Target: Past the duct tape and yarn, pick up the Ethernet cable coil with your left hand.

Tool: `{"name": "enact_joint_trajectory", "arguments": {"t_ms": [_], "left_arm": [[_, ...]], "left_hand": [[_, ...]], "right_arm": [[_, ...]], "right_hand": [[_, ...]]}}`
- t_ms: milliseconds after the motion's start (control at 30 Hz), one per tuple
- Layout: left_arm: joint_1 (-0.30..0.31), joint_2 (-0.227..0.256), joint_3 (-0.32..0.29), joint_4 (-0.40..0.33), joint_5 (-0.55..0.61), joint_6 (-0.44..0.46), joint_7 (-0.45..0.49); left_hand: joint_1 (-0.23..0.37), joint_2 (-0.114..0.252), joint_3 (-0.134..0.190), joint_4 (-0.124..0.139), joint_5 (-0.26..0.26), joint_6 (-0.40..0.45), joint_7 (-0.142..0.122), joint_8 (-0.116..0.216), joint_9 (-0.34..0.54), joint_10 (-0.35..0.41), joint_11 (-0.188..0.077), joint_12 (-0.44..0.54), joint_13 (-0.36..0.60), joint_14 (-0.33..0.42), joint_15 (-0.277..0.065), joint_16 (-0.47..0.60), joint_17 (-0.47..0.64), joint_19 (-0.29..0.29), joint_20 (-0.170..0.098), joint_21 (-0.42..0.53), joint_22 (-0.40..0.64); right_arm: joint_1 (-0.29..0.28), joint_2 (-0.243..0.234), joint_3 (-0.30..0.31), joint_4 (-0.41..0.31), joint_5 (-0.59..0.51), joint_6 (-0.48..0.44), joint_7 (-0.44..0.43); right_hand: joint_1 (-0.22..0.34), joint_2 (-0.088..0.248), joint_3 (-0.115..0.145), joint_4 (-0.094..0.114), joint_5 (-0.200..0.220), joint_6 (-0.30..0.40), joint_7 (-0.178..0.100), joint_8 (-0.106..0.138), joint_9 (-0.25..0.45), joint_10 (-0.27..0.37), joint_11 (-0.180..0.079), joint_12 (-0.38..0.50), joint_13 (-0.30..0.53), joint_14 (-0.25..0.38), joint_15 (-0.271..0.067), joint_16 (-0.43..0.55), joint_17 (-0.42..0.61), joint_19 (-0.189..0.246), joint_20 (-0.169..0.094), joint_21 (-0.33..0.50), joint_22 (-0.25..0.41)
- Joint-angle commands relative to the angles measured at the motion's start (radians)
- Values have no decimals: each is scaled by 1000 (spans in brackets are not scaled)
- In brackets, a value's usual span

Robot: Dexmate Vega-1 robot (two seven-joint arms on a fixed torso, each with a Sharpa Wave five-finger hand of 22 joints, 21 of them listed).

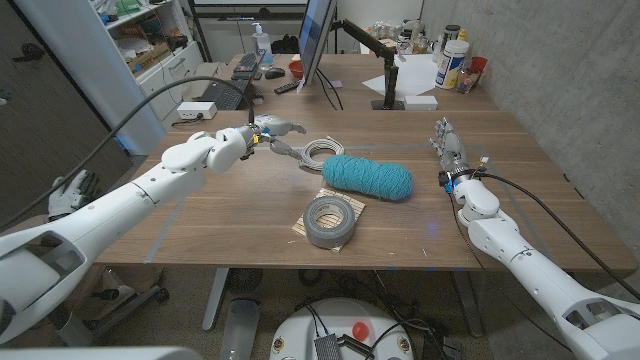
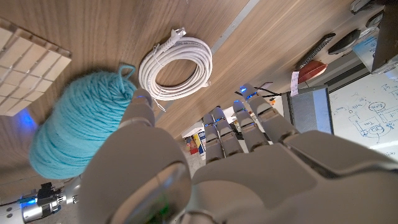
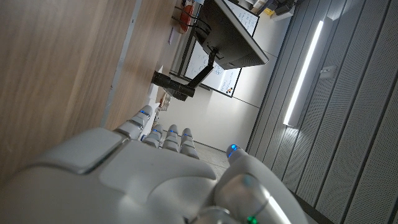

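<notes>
One flat cable coil [image 1: 322, 152], plug leftward

right robot hand [image 3: 155, 180] | fingers straight | wooden table [image 3: 56, 68] | monitor [image 3: 233, 31]

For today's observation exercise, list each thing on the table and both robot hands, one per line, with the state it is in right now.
Ethernet cable coil: coiled, lying flat on the table, not held.
Yarn: wound skein, lying on its side.
Duct tape: roll lying flat on a pale slatted mat.
Left hand: open, fingers extended, beside the coil, holding nothing.
Right hand: open, holding nothing.
</notes>
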Motion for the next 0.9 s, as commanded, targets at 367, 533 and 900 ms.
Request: {"name": "enact_joint_trajectory", "arguments": {"t_ms": [367, 533, 900], "left_arm": [[-54, -51, 55, 78, 22, -66, 38], [-59, -57, 62, 86, 30, -74, 51], [-67, -76, 75, 119, 14, -94, 57]], "left_hand": [[4, 6, -8, 1, 8, 2, -2, 3, 2, -3, 4, -3, 6, -7, -103, 2, 2, -2, -5, -5, 3], [6, 7, -9, 1, 9, 4, -4, 4, 2, -3, 5, -3, 6, -6, -104, 2, 2, -2, -6, -5, 3], [7, 7, -14, 1, 11, 14, -6, 8, 2, -1, 5, -3, 8, -3, -105, 3, 2, -1, -5, -4, 3]], "right_arm": [[3, 0, -3, 1, -2, -8, 0], [3, 0, -2, 1, -3, -8, -2], [4, -1, -4, 5, -6, -2, 2]], "right_hand": [[2, 86, 8, 3, -6, 2, -5, 1, 5, -2, -2, -3, 3, -12, -44, 3, 0, -5, -3, -1, 3], [2, 86, 8, 3, -6, 2, -6, 0, 5, -1, -3, -3, 3, -13, -44, 3, 0, -5, -4, 0, 3], [2, 86, 10, 3, -7, 2, -6, 0, 5, -1, -2, -3, 3, -14, -43, 3, 0, -6, -4, 0, 3]]}}
